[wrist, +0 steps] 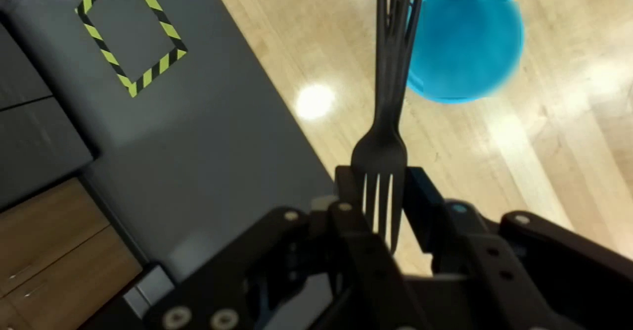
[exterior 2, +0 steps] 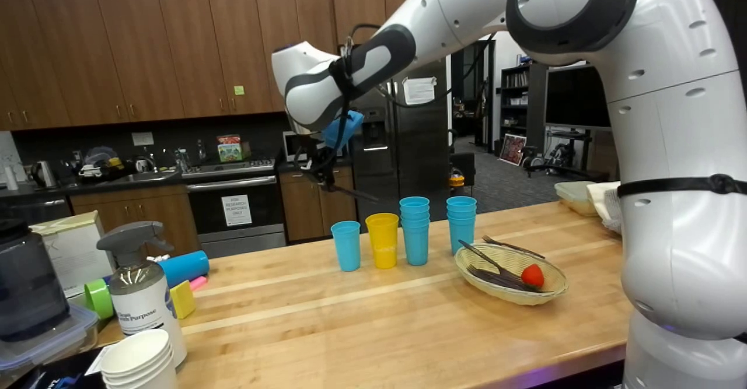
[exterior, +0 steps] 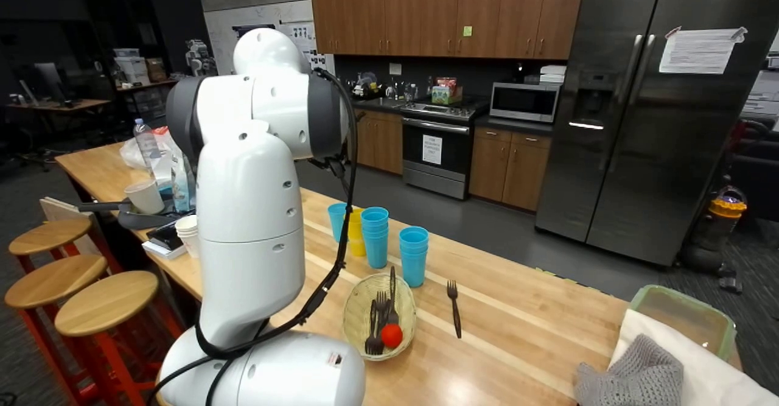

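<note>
My gripper (wrist: 380, 186) is shut on a dark fork (wrist: 383, 142) by its tined end. The handle points away from the jaws, upward in the wrist view. In an exterior view, the gripper (exterior 2: 320, 170) is raised above the cups' height and the fork (exterior 2: 357, 194) sticks out to the right. The gripper is hidden behind the arm in an exterior view. A blue cup (wrist: 470, 38) lies below, beside the fork handle. A blue cup (exterior 2: 346, 249), a yellow cup (exterior 2: 383, 243) and two blue cup stacks (exterior 2: 415, 234) (exterior 2: 462, 225) stand in a row.
A wicker basket (exterior 2: 484, 284) holds dark forks and a red round thing (exterior 2: 532, 275). Another fork (exterior: 455, 311) lies on the wooden table (exterior: 517, 345). A spray bottle (exterior 2: 146, 307), paper cups (exterior 2: 140, 363), grey cloth (exterior: 639, 369) and green-rimmed container (exterior: 681, 305) stand around.
</note>
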Robot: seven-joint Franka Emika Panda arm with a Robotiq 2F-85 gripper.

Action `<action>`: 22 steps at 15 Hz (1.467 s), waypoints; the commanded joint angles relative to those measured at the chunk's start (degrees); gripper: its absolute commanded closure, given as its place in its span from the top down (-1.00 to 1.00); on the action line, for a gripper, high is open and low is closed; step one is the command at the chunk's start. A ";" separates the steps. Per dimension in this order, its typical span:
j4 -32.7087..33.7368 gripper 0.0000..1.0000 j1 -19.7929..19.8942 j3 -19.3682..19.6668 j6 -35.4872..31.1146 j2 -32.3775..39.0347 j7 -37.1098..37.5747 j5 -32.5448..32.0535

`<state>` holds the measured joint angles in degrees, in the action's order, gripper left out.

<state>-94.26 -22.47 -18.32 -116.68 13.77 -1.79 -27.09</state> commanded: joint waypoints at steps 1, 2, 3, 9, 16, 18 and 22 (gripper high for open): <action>-5.34 -0.87 -0.09 2.65 -3.60 -4.58 7.70 -3.47; -6.37 -0.87 0.07 3.12 -3.99 -5.29 9.56 -4.27; -7.34 -0.87 0.19 3.61 -4.36 -5.94 12.04 -5.19; -11.70 -0.87 0.51 4.84 -4.68 -8.27 28.64 -12.42; -14.91 -0.87 1.59 4.31 -3.57 -10.51 35.96 -14.74; -15.36 -0.87 1.81 4.13 -2.77 -10.90 36.40 -14.58; -14.78 -0.87 1.60 3.37 -0.60 -10.40 35.86 -14.17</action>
<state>-108.07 -21.20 -14.00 -119.14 4.81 33.64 -40.85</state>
